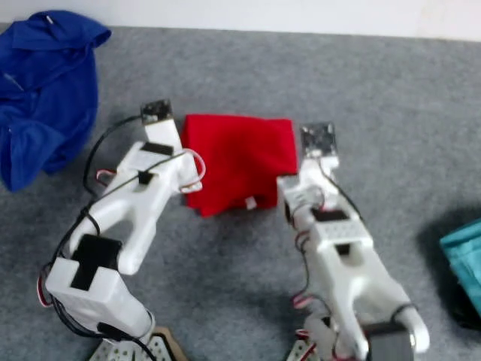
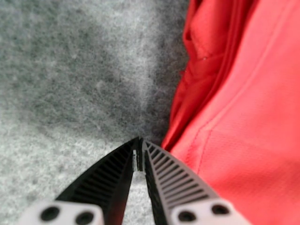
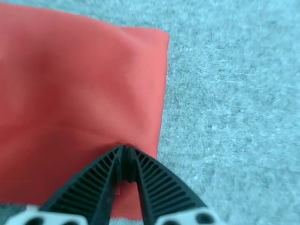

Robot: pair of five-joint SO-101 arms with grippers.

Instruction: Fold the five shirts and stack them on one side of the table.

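A folded red shirt [image 1: 239, 159] lies flat on the grey carpeted table, in the middle. My left gripper [image 1: 188, 174] sits at the shirt's left edge. In the left wrist view its fingers [image 2: 139, 145] are shut with nothing between them, over bare carpet just beside the red shirt [image 2: 234, 117]. My right gripper [image 1: 290, 188] is at the shirt's right edge. Its own view shows it [image 3: 125, 154] shut, tips down on the red shirt [image 3: 79, 84] near the hem; a faint crease runs to the tips, and I cannot tell whether cloth is pinched.
A crumpled blue shirt [image 1: 46, 90] lies at the far left corner. A teal shirt [image 1: 466, 259] pokes in at the right edge. Grey carpet [image 1: 391, 113] stretches open behind and to the right of the red shirt.
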